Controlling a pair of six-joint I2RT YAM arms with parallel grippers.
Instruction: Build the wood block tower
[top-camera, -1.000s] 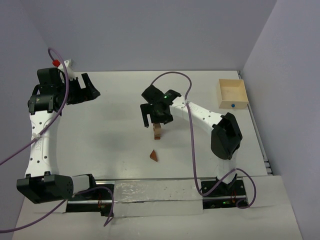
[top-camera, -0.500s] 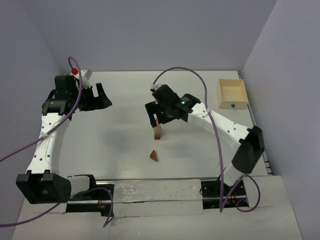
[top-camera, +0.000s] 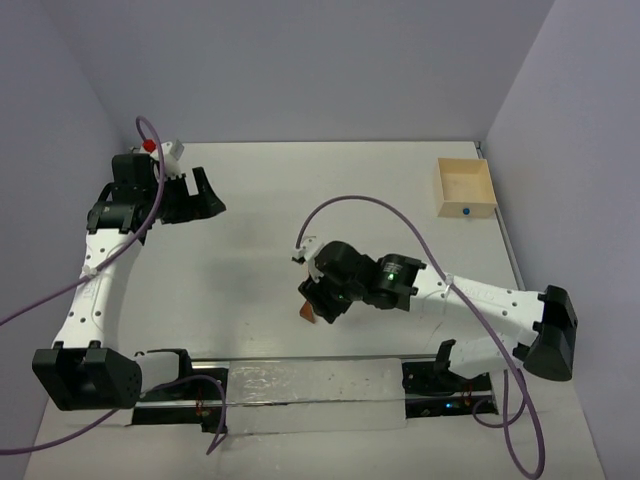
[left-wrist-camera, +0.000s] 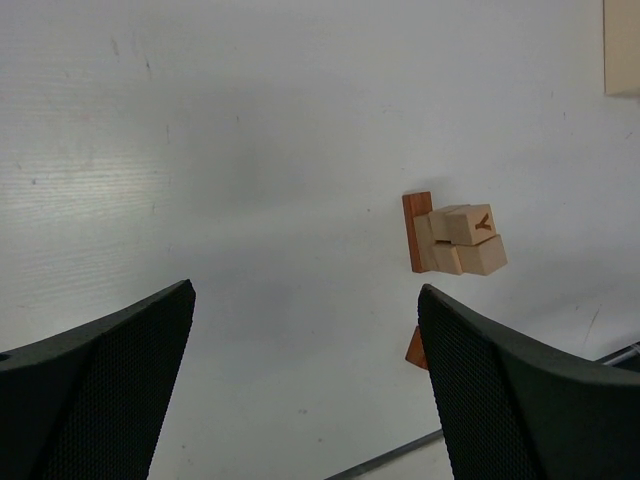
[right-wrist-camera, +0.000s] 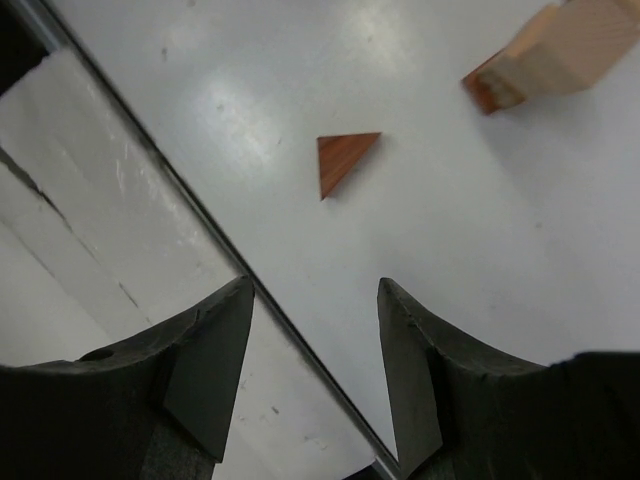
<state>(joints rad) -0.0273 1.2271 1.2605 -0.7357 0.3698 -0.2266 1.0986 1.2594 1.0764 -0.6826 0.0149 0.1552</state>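
The reddish wedge (right-wrist-camera: 345, 160) is pictured just ahead of the right claw (right-wrist-camera: 314, 300) (jaws parted, nothing gripped), the block tower (right-wrist-camera: 560, 50) farther off.

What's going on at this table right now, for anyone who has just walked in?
A wood block tower is being built: so far it is a small stack of tan blocks with a reddish-brown bar. The right claw hovers open just short of a reddish-brown wedge lying alone on the table close to the stack. It looks about to pick the wedge up, but nothing is gripped yet. The left claw hangs wide open at the far left, holding nothing.
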